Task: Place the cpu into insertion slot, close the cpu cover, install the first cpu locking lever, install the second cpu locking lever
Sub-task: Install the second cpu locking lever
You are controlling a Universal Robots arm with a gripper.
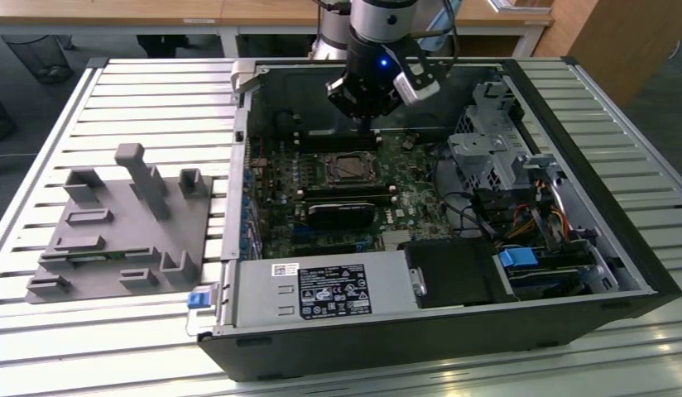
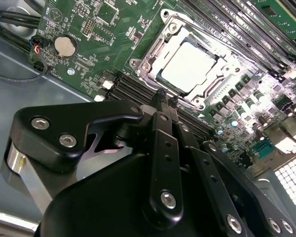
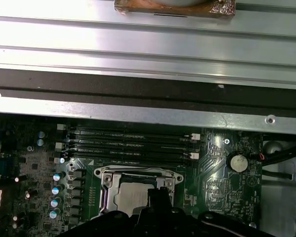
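Cpu (image 2: 190, 66) seated in insertion slot (image 2: 147, 58) (slatted metal table (image 1: 120, 83), wooden desks (image 1: 132, 12))

cpu (image 2: 190, 66) in insertion slot (image 2: 149, 59), under cpu cover (image 2: 218, 81)

No legible print, even on the power supply label (image 1: 332, 291)

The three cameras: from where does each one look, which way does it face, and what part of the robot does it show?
Exterior view: off the arm, above the table, looking down into the open computer case; shows the arm and tool.
Second wrist view: on the arm, looking past the shut tool at the cpu.
First wrist view: on the arm, facing the board and case wall; tool at the edge.
Both wrist views share the cpu cover and coin battery.
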